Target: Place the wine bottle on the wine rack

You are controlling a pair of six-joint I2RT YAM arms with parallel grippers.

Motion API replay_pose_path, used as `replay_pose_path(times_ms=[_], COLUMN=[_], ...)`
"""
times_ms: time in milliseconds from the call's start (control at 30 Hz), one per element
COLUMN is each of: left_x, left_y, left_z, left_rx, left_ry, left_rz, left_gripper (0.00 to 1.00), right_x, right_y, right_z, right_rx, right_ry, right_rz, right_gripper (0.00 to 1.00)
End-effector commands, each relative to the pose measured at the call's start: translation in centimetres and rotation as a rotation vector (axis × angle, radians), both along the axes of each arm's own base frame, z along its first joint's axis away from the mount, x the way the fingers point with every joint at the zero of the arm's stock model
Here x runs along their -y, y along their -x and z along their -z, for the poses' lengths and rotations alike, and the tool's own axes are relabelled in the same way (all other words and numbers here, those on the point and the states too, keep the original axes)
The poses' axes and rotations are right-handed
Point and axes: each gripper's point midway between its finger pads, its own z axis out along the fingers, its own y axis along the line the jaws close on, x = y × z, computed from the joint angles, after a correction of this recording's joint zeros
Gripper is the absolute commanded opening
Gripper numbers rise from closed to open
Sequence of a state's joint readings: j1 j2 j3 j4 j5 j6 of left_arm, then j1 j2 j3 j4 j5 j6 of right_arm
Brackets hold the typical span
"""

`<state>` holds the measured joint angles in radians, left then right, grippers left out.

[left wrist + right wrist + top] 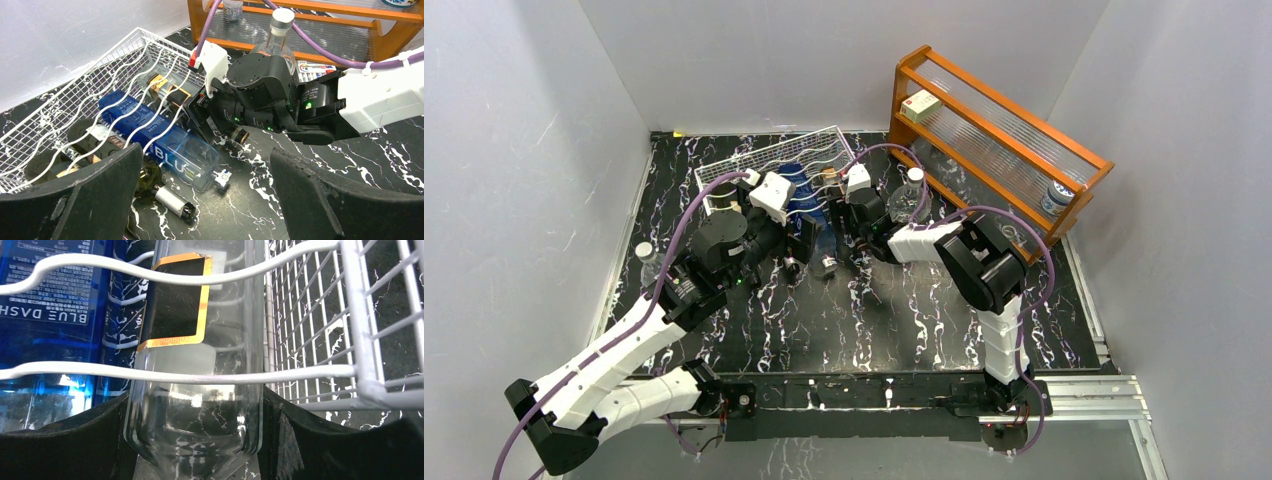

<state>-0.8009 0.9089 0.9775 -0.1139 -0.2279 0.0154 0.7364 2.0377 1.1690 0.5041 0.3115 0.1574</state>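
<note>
**1.** Left pincer (206,165): jaws spread wide, nothing between them, poised over the black marbled table (250,210) at the rack's mouth.

**2.** Dark bottle (167,197): lay low at the rack's front with its white-wrapped neck pointing outward. Its body was mostly hidden, and no writing could be read.

**3.** Blue bottle (165,145): lay in the rack, neck protruding. The left wrist view gave "BLUE" in white. Only the right wrist view gave "BLUE DASH", upside down, with finer print too small to read.

**4.** Wine bottle (197,355): clear glass with a black, gold-edged label bearing no legible text. It lay in an end cradle of the wine rack (75,90), just beside the blue bottle, with wavy white rods crossing over it. The right pincer (196,405) was clamped on its shoulder, one finger touching the glass on each side.

**5.** Capped bottle (912,195): clear with a white cap, standing between the rack and the shelf.

**6.** Plastic bottle (646,262): white cap, at the table's left edge, seen from the top view only.

**7.** Orange shelf (999,130): held a small white box (921,105) on the upper tier and a jar (1054,197) at the far right end.
</note>
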Motion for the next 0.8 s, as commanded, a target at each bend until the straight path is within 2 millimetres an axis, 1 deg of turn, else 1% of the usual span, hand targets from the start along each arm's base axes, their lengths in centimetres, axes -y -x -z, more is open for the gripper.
replay_pose_path(times_ms=[0, 100, 267, 367, 467, 567, 767], left_x=[-0.2, -0.3, -0.3, -0.4, -0.4, -0.4, -0.4], left_y=[0.2, 0.2, 0.2, 0.3, 0.3, 0.3, 0.3], left_z=[-1.9, -2.0, -1.9, -1.9, -2.0, -1.9, -1.9], left_rx=[0.038, 0.038, 0.035, 0.036, 0.038, 0.036, 0.039], left_ry=[0.024, 0.023, 0.020, 0.021, 0.022, 0.021, 0.021], left_rz=[0.001, 0.001, 0.001, 0.001, 0.002, 0.002, 0.002], left_gripper=[0.98, 0.98, 0.98, 0.98, 0.98, 0.98, 0.98], right_x=[-2.0, -2.1, -2.3, -2.5, -2.4, -2.2, -1.4], right_y=[-3.2, -3.3, -3.4, -3.4, -3.3, -3.1, -2.7], right_z=[-9.2, -9.0, -8.2, -8.1, -8.3, -8.3, -8.9], right_rx=[0.231, 0.225, 0.210, 0.206, 0.205, 0.198, 0.193], right_ry=[-0.170, -0.160, -0.137, -0.131, -0.128, -0.122, -0.121], right_rz=[0.046, 0.044, 0.036, 0.024, 0.018, 0.018, 0.045], right_gripper=[0.55, 0.62, 0.69, 0.73, 0.84, 0.90, 0.95])
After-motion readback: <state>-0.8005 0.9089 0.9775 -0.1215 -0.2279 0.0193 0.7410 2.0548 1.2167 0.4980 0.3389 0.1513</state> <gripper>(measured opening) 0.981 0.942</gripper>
